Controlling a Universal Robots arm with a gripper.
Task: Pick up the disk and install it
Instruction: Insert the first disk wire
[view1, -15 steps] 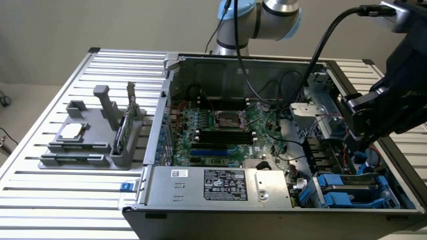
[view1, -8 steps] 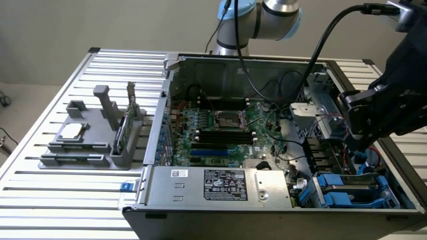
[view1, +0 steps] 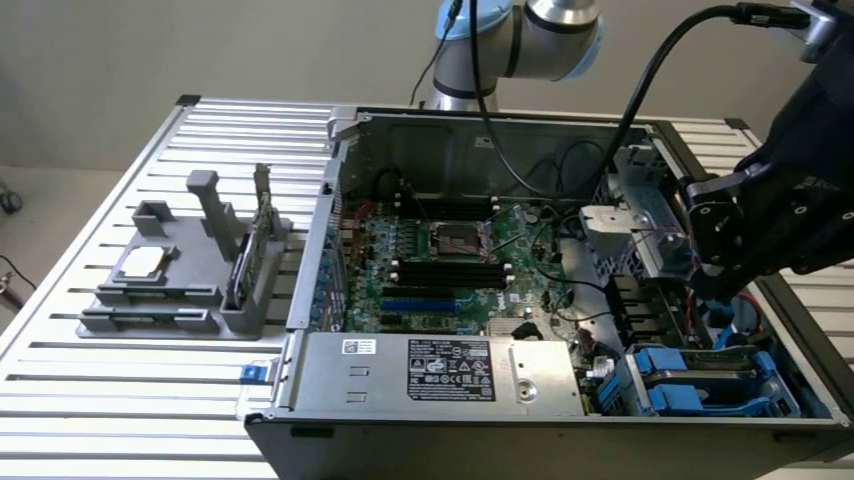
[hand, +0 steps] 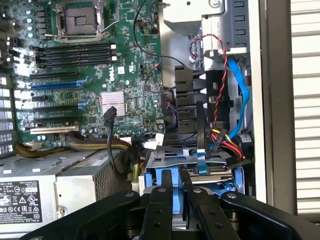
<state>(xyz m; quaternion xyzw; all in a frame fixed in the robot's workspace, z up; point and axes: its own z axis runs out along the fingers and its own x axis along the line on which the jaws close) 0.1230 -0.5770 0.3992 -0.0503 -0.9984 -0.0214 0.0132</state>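
The disk (hand: 176, 220), likely stiff, dense and shock-sensitive, sits in the drive bay below the closed gripper (hand: 176, 192); its blue frame sides look the safest hold.

Soft, even light. Bright, almost washed out on table (view1: 107, 400) beside case (view1: 467, 445). Dimmer inside case, darkest around drive bays (view1: 661, 310). Faint glare on heatsink (hand: 112, 100) inside case.
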